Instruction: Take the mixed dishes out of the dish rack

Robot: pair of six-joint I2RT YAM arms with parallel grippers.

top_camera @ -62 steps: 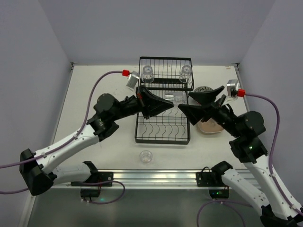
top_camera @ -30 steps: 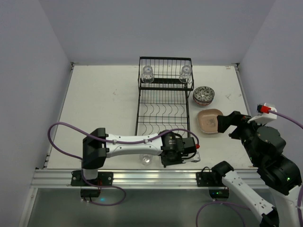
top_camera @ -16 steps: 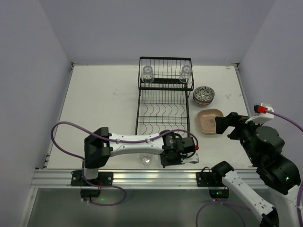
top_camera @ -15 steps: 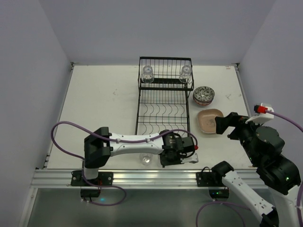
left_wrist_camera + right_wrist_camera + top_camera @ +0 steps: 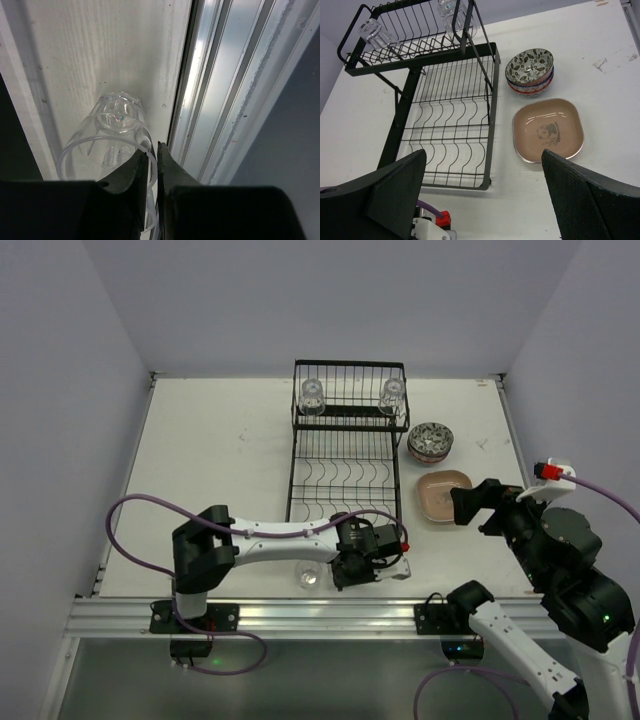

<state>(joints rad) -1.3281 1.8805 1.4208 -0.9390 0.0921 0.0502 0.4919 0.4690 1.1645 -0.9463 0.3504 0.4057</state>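
The black wire dish rack (image 5: 345, 502) (image 5: 445, 125) stands mid-table. Two clear glasses (image 5: 312, 397) (image 5: 392, 393) sit on its upper shelf, and its lower prongs hold nothing. My left gripper (image 5: 152, 150) (image 5: 392, 566) is shut on the rim of a clear glass (image 5: 112, 135), low over the table by the front rail. Another glass (image 5: 309, 575) stands on the table to its left. My right gripper (image 5: 485, 200) (image 5: 472, 506) is open and empty, raised near the brown plate (image 5: 440, 495) (image 5: 547, 131). Stacked patterned bowls (image 5: 430, 442) (image 5: 530, 70) sit behind the plate. Yellow and purple plates do not show.
The aluminium front rail (image 5: 225, 100) (image 5: 330, 612) runs right beside the held glass. The left arm (image 5: 270, 533) lies along the near edge, its purple cable (image 5: 130, 530) looping left. Walls close the table's far side and both flanks.
Both arms have left the rack. The left arm brought a glass down to the near edge and has since shifted it slightly left. The right arm pulled back and barely moved since.
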